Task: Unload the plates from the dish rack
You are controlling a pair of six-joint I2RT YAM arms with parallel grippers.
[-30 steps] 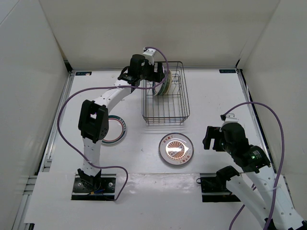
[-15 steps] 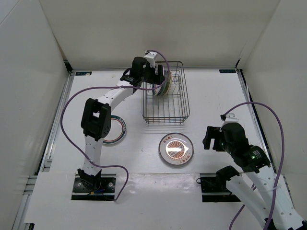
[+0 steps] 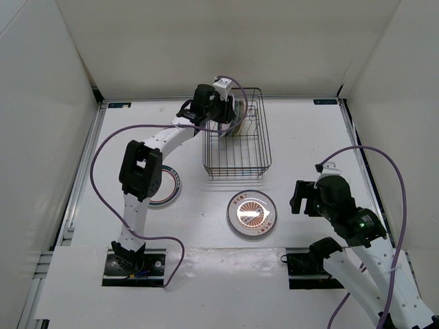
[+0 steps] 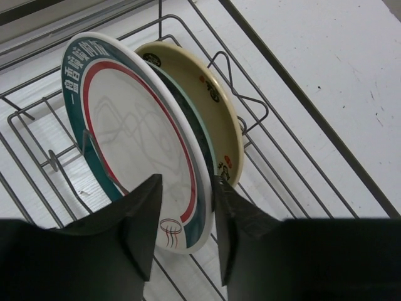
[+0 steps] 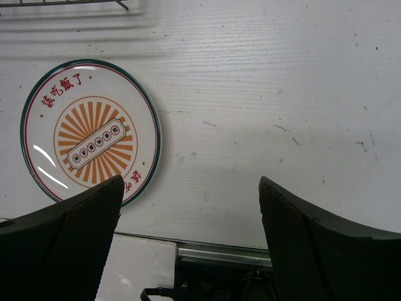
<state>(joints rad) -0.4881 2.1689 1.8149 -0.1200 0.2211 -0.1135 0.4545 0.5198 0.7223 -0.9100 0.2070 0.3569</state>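
In the dish rack, three plates stand on edge at its far left corner. In the left wrist view the nearest is white with a teal rim, behind it a dark teal plate, then a cream one. My left gripper straddles the lower rim of the white plate, one finger before its face, one behind; a gap shows between them. A sunburst plate lies flat on the table. My right gripper hovers open to its right, holding nothing.
Another plate with a green rim lies flat at the left, partly under the left arm's elbow. White walls close in the table on three sides. A metal rail runs along the near edge below the right gripper.
My left gripper has pushed a little further right into the rack and its fingers have narrowed around the white plate's rim. The right arm has not moved.
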